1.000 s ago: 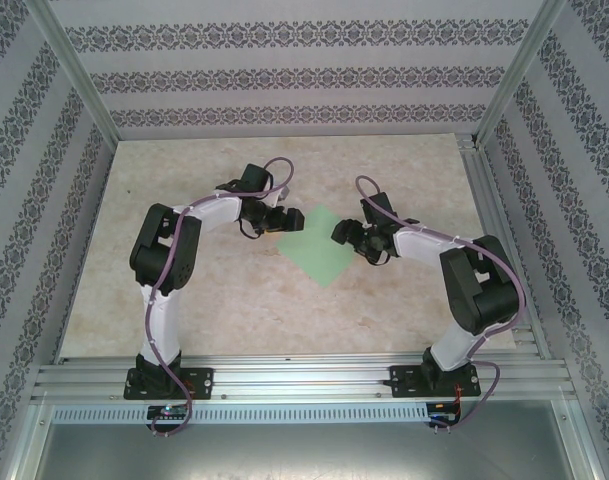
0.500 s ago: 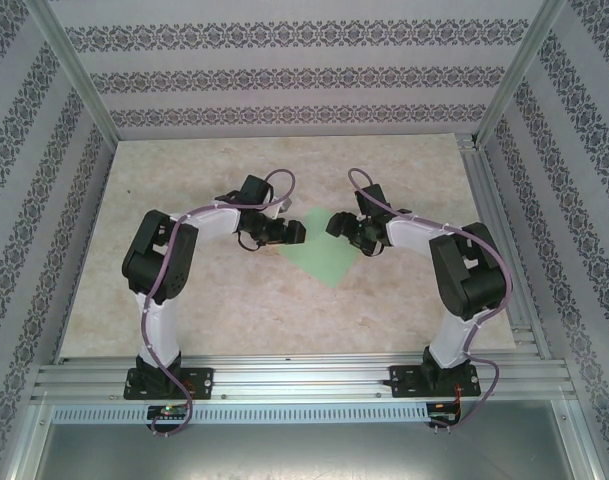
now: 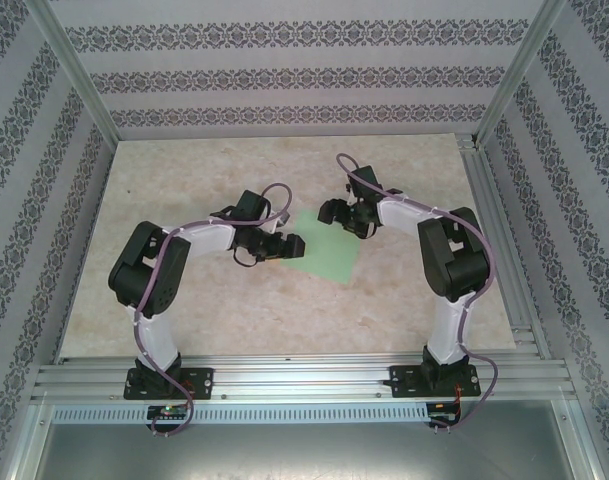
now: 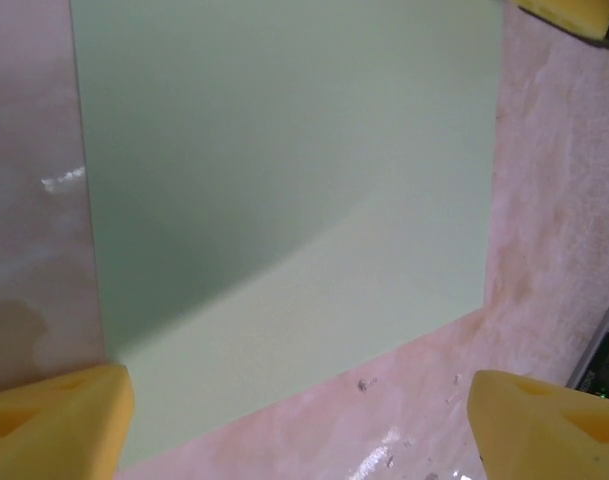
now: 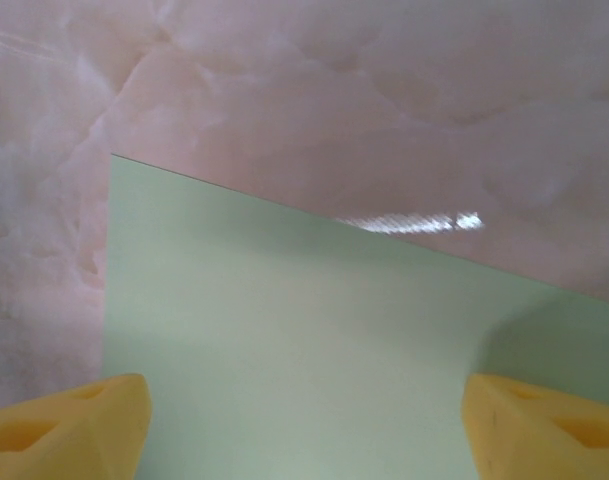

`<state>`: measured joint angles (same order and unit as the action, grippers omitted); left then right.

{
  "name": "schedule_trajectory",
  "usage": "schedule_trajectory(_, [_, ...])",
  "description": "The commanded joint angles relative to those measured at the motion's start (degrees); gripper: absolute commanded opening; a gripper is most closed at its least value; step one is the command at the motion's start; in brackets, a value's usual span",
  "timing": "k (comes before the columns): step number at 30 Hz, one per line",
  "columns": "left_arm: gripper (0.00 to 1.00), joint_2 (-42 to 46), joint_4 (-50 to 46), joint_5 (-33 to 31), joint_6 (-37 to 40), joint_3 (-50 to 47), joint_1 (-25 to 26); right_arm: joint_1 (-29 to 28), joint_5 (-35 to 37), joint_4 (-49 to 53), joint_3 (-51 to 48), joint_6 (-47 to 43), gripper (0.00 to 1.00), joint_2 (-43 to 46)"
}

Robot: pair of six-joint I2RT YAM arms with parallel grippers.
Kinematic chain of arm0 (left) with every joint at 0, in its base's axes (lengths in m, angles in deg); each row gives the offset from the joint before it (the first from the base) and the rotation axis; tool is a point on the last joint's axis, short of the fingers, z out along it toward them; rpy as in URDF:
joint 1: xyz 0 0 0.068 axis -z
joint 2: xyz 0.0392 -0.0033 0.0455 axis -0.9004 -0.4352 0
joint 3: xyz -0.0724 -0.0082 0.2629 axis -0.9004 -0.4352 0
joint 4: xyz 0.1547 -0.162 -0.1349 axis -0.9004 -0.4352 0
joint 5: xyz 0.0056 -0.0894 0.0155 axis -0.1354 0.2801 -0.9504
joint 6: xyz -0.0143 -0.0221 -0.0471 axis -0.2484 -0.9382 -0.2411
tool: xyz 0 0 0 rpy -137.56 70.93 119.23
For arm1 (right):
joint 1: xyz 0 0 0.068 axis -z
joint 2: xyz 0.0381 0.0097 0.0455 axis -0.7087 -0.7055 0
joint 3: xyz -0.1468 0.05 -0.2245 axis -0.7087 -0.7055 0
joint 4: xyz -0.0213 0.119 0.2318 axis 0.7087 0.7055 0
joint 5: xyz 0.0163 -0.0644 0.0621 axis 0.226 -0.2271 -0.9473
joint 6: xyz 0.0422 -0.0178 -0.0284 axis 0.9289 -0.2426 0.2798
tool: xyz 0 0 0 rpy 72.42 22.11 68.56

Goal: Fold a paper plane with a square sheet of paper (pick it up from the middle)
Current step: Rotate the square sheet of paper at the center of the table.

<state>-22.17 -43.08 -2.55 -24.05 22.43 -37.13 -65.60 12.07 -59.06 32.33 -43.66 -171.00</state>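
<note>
The left fingers (image 3: 292,244) hover low at the left side of the square sheet of paper (image 3: 332,256). They stand spread wide and hold nothing. In the left wrist view their yellow pads (image 4: 54,420) sit far apart at the bottom corners of the picture. The sheet (image 4: 284,200) lies flat between and beyond them, with one pad over its near corner. Whether that pad touches the paper cannot be told.

The sheet rests in the middle of the desk (image 3: 184,180), turned slightly askew to the arms. It is flat and uncreased, and a shadow falls across part of it (cast from above, not a fold).

To the right, the right fingers (image 3: 330,212) hang over the sheet's far corner, spread just as wide and likewise empty. In the right wrist view the green paper (image 5: 304,360) fills the space between the pads, and bare desk shows past its edge.

By my reading this is the approach before the first pick-up, so no folding has begun. The task asks for a grasp from the middle, and both pairs of fingers stand at the sheet's edges. The next move likely calls for one pair to shift inward over the centre. It would then come down until the pads press the paper and close gently to raise a pinch. Thin paper lying flat offers no edge to catch, so it may slide across the smooth desk.
</note>
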Motion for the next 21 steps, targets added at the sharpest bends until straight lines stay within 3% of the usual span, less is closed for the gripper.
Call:
schedule_trajectory(1, [0.89, 1.48, 1.36, 2.55, -4.78, -4.80, 2.27, -0.01, -3.04, 4.67, 3.86, -5.79, 0.82, -2.35])
schedule_trajectory(6, [0.90, 1.80, 6.44, 4.20, -8.26, -6.85, 3.45, -0.49, 0.21, 10.48, 9.17, -7.14, 0.81, -4.61])
schedule_trajectory(10, [0.90, 5.52, 6.50, 2.55, -8.35, -7.95, 3.87, -2.12, 8.35, 14.97, 10.99, -3.94, 0.80, -1.73])
schedule_trajectory(17, [0.93, 22.76, 2.10, -17.55, -9.61, -12.57, 0.41, -10.08, 27.56, 28.23, 16.33, 6.25, 0.85, -0.60])
schedule_trajectory(21, [0.96, 29.18, 0.88, -22.77, -11.90, -14.56, -4.64, -13.20, 30.10, 34.36, 20.20, 11.76, 0.86, -3.05])
